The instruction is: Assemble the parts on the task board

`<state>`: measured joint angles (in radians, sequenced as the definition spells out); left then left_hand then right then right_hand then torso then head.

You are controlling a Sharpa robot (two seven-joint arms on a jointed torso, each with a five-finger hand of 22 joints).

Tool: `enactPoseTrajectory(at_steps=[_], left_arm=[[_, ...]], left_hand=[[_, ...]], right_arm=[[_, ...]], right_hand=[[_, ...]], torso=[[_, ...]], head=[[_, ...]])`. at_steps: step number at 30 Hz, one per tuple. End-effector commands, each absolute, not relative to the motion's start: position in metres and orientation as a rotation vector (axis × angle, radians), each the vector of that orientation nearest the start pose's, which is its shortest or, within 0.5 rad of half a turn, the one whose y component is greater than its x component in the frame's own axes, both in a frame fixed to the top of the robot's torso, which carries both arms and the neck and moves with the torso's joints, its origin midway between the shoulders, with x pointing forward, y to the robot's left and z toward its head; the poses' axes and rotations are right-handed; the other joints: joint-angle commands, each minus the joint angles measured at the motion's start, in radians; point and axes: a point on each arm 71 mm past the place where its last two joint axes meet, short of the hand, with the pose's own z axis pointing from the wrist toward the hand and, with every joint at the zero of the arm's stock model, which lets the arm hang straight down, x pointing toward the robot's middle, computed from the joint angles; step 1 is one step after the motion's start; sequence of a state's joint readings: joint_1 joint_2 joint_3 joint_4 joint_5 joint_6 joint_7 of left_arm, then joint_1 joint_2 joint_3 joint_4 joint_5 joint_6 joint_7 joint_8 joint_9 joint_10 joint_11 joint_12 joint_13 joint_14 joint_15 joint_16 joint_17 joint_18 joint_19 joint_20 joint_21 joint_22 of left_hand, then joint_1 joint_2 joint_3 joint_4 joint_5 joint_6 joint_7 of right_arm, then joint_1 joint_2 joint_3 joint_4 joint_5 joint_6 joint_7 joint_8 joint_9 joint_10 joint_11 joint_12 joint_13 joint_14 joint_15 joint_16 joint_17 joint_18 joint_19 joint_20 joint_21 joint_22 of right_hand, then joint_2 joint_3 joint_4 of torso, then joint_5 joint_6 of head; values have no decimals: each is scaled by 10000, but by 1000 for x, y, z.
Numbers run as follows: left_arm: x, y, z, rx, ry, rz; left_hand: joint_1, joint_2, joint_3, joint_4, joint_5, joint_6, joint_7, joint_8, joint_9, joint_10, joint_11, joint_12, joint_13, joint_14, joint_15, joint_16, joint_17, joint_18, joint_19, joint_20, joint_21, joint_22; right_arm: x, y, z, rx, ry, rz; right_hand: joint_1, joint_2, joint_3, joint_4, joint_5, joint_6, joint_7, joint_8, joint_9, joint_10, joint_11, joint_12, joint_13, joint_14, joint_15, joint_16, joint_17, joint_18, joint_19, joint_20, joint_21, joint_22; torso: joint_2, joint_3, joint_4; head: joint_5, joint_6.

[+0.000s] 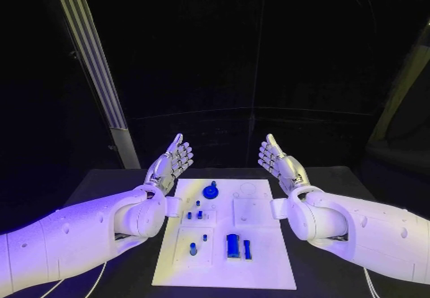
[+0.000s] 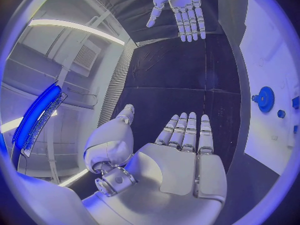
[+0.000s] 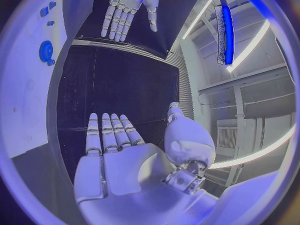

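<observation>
Blue gear [image 2: 265, 98] beside left hand [image 2: 181, 160]

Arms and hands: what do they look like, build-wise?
Both arms are smooth white shells with rounded joint housings. The left hand and right hand are silver metal with segmented fingers and flat palm plates. Thin pale cables trail beside each forearm at the bottom of the head view.

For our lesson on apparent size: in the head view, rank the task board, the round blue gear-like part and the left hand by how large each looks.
1. task board: clearly largest.
2. left hand: much smaller, though it is raised above the table, so nearness to the camera may inflate it.
3. round blue gear-like part: smallest.
</observation>
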<state>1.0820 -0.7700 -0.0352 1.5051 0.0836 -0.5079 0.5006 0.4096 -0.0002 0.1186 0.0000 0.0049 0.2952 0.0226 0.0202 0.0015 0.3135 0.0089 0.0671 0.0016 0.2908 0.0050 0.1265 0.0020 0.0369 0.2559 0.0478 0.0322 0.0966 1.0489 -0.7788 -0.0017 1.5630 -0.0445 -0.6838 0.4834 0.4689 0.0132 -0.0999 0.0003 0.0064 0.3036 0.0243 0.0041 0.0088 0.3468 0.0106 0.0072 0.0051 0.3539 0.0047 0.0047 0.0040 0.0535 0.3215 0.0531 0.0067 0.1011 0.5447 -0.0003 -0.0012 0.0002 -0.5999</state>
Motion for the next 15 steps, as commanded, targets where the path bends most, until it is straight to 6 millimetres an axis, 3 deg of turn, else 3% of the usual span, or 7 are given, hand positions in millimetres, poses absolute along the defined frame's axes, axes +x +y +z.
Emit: enactPoseTrajectory(at_steps=[1, 4, 5, 6, 15], left_arm=[[469, 196, -226, -12105, 12404, -12606], [464, 194, -225, -12095, 12270, -12415], [464, 193, -225, -12093, 12238, -12370], [462, 193, -224, -12090, 12202, -12322], [462, 192, -224, -12089, 12178, -12289]], left_hand=[[-1306, 2, -367, 0, -49, -936, -226, -202, -15, -1000, -89, -671, -16, -925, -50, -409, -20, -369, -812, -478, -322, -966], [-1626, 2, -451, 0, -49, -1167, -226, -202, -15, -1245, -89, -671, -16, -1155, -50, -513, -20, -369, -1013, -478, -322, -966], [-1728, 2, -1186, 0, -49, -1245, -226, -202, -15, -1317, -89, -671, -16, -1226, -50, -540, -20, -369, -1073, -478, -322, -966], [-1847, 2, -1186, 0, -49, -1333, -226, -202, -15, -1415, -89, -671, -16, -1310, -50, -1265, -20, -369, -1159, -478, -322, -966], [-2532, 2, -1186, 0, -49, -1828, -226, -202, -15, -1940, -89, -671, -16, -1798, -50, -1265, -20, -369, -1582, -478, -322, -966]], right_arm=[[462, -192, -224, 12089, 12178, 12289], [462, -192, -224, 12089, 12178, 12289], [462, -192, -224, 12089, 12178, 12289], [462, -192, -224, 12089, 12178, 12289], [462, -192, -224, 12089, 12178, 12289]], right_hand=[[-1509, -132, 999, -3, -64, -978, -243, -41, -88, -1121, -106, -72, -51, -1142, -47, -47, -40, -535, -1029, -531, -67, -1011], [-1865, -132, 999, -3, -64, -1208, -243, -41, -88, -1376, -106, -72, -51, -1407, -47, -47, -40, -535, -1275, -531, -67, -1011], [-1979, -132, 999, -3, -64, -1283, -243, -41, -88, -1470, -106, -72, -51, -1495, -47, -47, -40, -535, -1357, -531, -67, -1011], [-2115, -132, 999, -3, -64, -1369, -243, -41, -88, -1563, -106, -72, -51, -1596, -47, -47, -40, -535, -1455, -531, -67, -1011], [-2882, -132, 999, -3, -64, -1870, -243, -41, -88, -2138, -106, -72, -51, -2183, -47, -47, -40, -535, -1982, -531, -67, -1011]], torso=[[-5, 3, 12], [-5, 3, 12], [-5, 3, 12], [-5, 3, 12], [-5, 3, 12]], head=[[-2, -1], [-2, -1], [-2, -1], [-2, -1], [-2, -1]])
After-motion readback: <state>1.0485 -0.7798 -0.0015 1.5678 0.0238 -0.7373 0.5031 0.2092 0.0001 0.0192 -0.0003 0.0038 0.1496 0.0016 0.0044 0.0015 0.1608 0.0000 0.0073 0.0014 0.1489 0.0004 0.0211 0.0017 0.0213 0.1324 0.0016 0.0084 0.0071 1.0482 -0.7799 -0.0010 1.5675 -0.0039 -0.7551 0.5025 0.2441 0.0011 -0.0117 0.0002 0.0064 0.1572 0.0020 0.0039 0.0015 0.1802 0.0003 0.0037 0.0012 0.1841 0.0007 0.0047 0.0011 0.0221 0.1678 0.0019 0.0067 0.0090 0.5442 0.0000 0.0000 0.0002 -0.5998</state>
